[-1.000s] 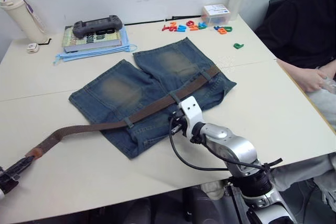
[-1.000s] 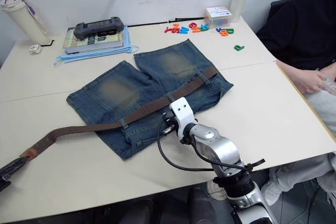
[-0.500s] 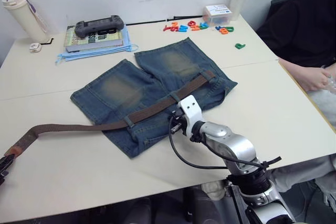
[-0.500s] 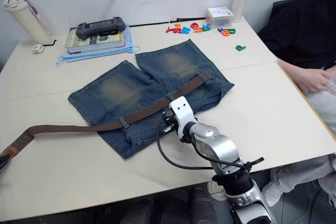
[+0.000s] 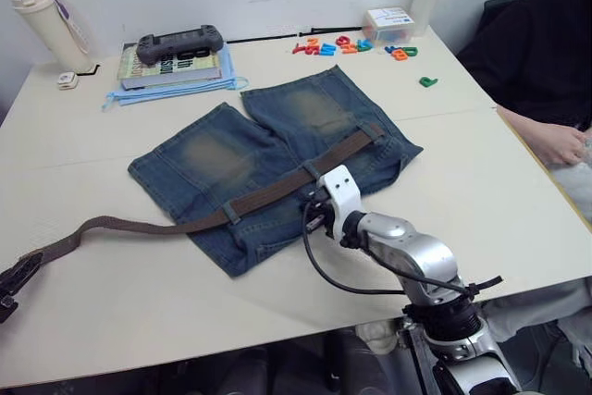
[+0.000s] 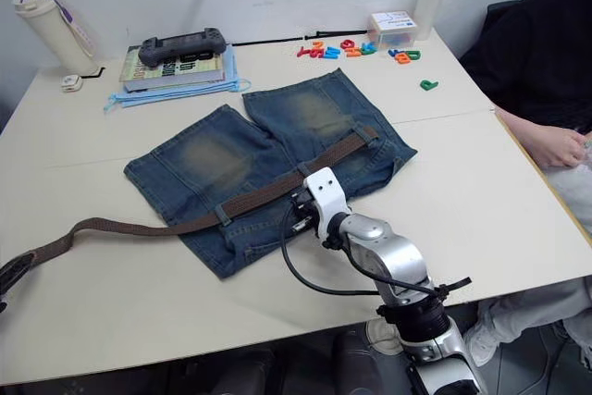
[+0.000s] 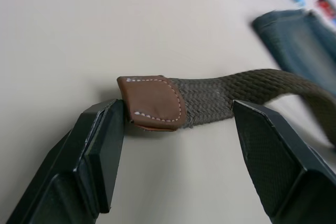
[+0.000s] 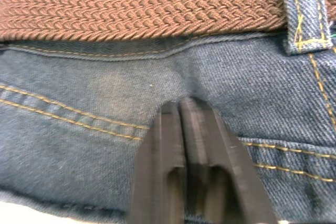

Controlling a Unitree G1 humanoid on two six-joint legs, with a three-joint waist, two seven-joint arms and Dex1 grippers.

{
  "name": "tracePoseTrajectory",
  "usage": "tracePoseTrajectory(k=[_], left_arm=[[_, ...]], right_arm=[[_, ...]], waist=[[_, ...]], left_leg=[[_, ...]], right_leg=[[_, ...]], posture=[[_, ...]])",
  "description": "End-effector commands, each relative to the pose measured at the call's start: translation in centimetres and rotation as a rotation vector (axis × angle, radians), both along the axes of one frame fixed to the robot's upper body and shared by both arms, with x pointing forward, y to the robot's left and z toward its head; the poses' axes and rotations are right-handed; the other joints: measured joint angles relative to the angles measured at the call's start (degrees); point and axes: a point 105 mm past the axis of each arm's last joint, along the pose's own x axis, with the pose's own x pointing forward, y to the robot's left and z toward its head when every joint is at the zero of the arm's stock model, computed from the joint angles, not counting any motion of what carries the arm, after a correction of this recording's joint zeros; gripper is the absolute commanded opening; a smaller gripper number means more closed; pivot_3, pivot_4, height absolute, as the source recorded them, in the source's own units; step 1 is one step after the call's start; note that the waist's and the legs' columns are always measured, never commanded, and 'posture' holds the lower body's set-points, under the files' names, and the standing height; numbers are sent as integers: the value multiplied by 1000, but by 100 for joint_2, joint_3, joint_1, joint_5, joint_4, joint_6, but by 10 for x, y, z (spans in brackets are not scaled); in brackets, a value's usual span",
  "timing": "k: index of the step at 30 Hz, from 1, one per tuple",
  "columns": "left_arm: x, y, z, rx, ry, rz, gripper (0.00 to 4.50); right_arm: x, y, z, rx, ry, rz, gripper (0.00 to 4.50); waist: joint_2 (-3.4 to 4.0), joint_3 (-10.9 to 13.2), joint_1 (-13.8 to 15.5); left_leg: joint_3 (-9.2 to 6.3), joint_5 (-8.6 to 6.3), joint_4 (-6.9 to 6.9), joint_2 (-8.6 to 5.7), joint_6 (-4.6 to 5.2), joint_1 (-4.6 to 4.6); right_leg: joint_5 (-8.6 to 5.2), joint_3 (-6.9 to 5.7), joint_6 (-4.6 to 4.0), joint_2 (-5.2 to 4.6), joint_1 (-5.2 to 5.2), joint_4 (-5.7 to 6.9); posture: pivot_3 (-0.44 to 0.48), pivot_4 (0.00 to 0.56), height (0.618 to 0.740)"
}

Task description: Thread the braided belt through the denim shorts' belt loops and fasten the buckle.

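Mid-threading: the belt (image 5: pixel 268 197) runs under loops (image 5: pixel 228 215) across the shorts (image 5: pixel 268 168), its tan tip (image 7: pixel 152 101) trailing off toward 8 o'clock. The left gripper (image 7: pixel 178 129) stands wide open astride that tip, gripping nothing; the right gripper (image 8: pixel 186 129), partly open, presses denim. Next, likely leaving the tip.

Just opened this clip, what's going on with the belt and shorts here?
The robot is threading the belt through the loops of the shorts lying flat on the table. The left gripper is open around the belt's leather tip, off the shorts toward the table's left edge. The right gripper is partly open, pressing on the denim just below the belt.
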Motion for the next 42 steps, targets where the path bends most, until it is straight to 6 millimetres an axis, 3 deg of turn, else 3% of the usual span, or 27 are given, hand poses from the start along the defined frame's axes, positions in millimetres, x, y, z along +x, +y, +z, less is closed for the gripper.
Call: tracePoseTrajectory(k=[1, 3, 6, 7, 11, 15, 17, 23, 29, 32, 35, 36, 39, 42], left_arm=[[0, -35, 37, -48, -104, -174, 3620], [1, -35, 41, -46, -108, -145, 3620], [2, -36, 44, -41, -116, -127, 3620], [2, -47, 47, -21, -122, -165, 3620], [-5, -129, 34, 263, -144, -471, 3620], [-6, -206, 15, 549, -255, -672, 3620], [4, -234, 15, 565, -319, -677, 3620], [36, -296, 5, 715, -451, -741, 3620], [56, -312, -24, 922, -436, -779, 3620], [63, -303, -39, 1072, -400, -789, 3620], [67, -299, -41, 1128, -399, -770, 3620], [68, -298, -40, 1143, -411, -772, 3367], [72, -296, -36, 1169, -441, -756, 2438], [73, -290, -34, 1210, -457, -762, 1102]], right_arm=[[-6, -12, 35, 79, -73, 14, 3530], [-8, -17, 42, 99, -76, 19, 4409], [-8, -25, 47, 111, -76, 10, 4464], [-6, -30, 49, 93, -92, -2, 4464], [3, -59, 56, -68, -227, -51, 4464], [8, -85, 49, -451, -456, 20, 4464], [7, -94, 37, -632, -518, 108, 4464], [20, -110, 19, -901, -615, 222, 4464], [43, -122, -2, -1133, -662, 293, 4464], [55, -121, -2, -1167, -687, 282, 4464], [59, -120, -4, -1182, -693, 287, 4464], [60, -122, -7, -1194, -683, 288, 4488], [59, -126, -12, -1198, -658, 292, 3624], [56, -124, -14, -1170, -644, 302, 2190]], waist=[[0, 3, -1], [8, 8, -10], [17, 13, -44], [20, 15, -42], [29, 22, 3], [31, 23, 125], [32, 23, 160], [31, 28, 131], [30, 29, 131], [23, 24, 148], [20, 22, 146], [18, 21, 146], [18, 20, 148], [18, 20, 148]], left_leg=[[4, -1, -2, 0, 0, -1], [12, -3, -5, 1, -1, 0], [23, -5, -11, 11, -6, 2], [26, -4, -13, 13, -7, 2], [44, -11, -8, 7, 5, 0], [53, -15, -2, 0, 15, -2], [61, -15, -3, -1, 15, -2], [100, -10, 13, 4, 17, 6], [133, -2, 28, 4, 31, 13], [130, -2, 43, 5, 31, 10], [129, -3, 53, 8, 32, 11], [129, -3, 57, 9, 32, 13], [123, -4, 65, 11, 33, 22], [121, -4, 75, 11, 33, 22]], right_leg=[[1, 2, 2, -3, 0, -5], [1, 1, 1, -3, -2, -10], [-2, 2, -3, 7, -11, -11], [-2, 2, -4, 7, -13, -10], [-1, 2, -2, -4, -8, -24], [10, 1, 18, -6, 8, -64], [12, 1, 21, -3, 9, -70], [28, -7, 47, 15, 9, -55], [54, 16, 58, 29, 13, -62], [58, 16, 57, 50, 15, -61], [64, 18, 55, 52, 22, -61], [65, 18, 56, 53, 27, -62], [68, 15, 54, 53, 43, -61], [74, 14, 55, 55, 48, -61]], posture=[[0, 150, 713], [0, 150, 713], [0, 150, 713], [0, 150, 713], [0, 150, 713], [0, 150, 713], [0, 150, 713], [0, 150, 713], [0, 150, 713], [0, 150, 713], [0, 150, 713], [0, 150, 713], [0, 150, 713], [0, 150, 713]])
